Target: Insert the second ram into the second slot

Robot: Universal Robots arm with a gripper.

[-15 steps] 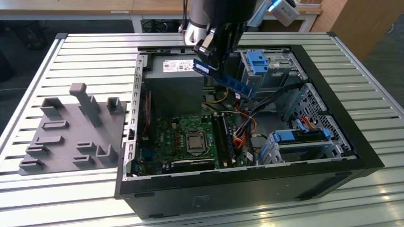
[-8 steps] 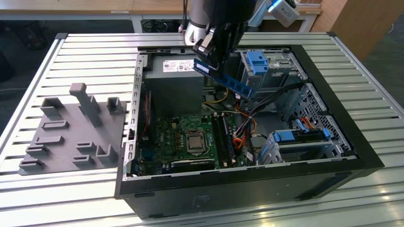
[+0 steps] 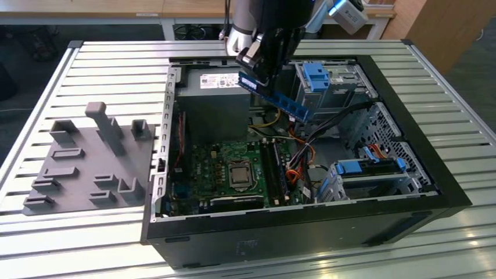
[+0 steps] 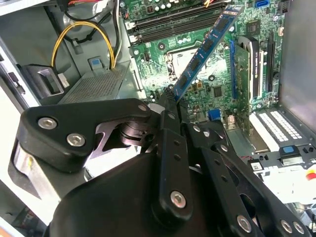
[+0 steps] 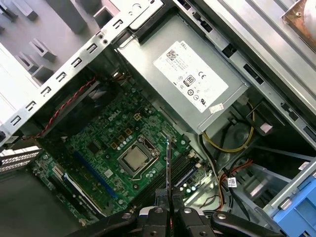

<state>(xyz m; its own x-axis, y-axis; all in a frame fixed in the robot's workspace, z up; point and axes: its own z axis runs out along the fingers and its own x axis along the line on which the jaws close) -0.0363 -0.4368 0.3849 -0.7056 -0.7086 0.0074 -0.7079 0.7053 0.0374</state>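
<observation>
My gripper is shut on the second ram, a thin blue stick that hangs tilted above the open computer case. In the second wrist view the stick juts out from the gripper over the green motherboard. The first wrist view shows it edge-on above the gripper. The long dark ram slots lie below, beside the processor socket. They also appear in both wrist views. I cannot tell which one is the second slot.
The grey power supply stands at the case's far side. Blue drive caddies and orange and black cables crowd the exterior view's right. A grey fixture plate with holders lies left of the case.
</observation>
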